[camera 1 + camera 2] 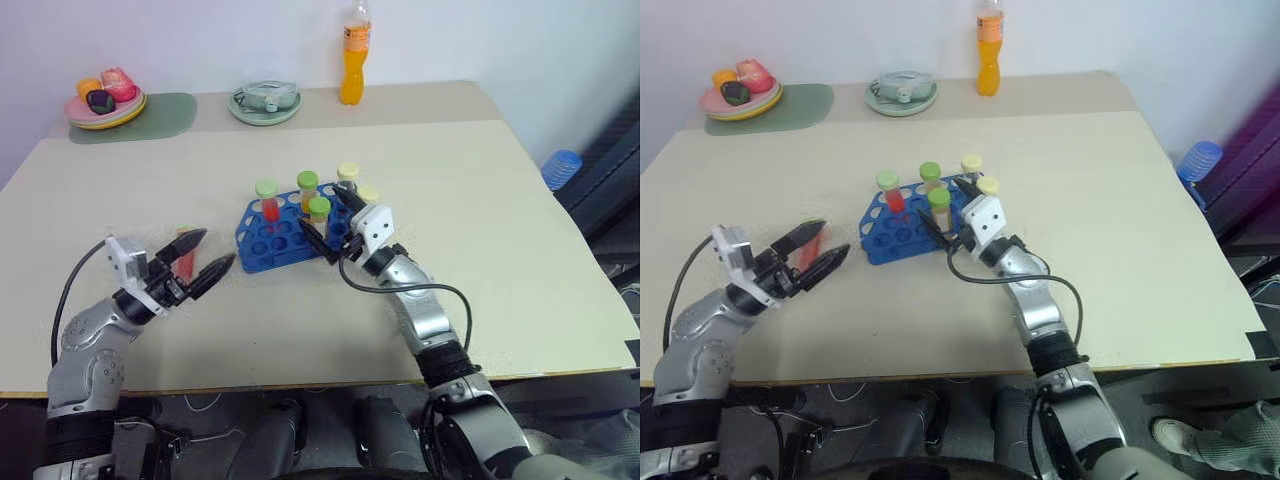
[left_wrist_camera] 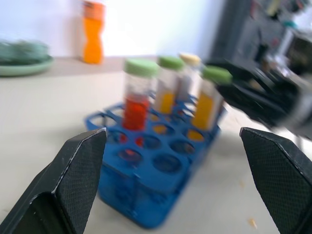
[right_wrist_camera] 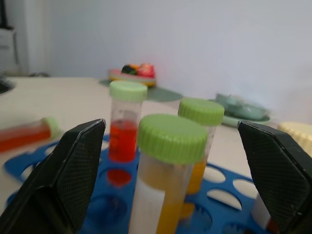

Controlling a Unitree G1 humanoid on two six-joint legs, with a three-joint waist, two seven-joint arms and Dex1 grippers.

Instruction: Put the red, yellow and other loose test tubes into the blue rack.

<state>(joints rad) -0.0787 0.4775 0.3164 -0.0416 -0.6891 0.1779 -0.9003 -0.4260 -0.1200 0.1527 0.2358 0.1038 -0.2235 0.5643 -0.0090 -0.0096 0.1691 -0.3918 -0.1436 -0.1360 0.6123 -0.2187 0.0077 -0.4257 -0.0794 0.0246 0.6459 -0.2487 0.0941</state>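
- You will find no readable text, number, brand or sign in these views.
- The tall orange plastic drink bottle at the far edge of the table carries a label band, but its print is too small for you to read.

Blue rack mid-table holds capped tubes upright; the right gripper sits open at its right end, the left gripper open to its left.
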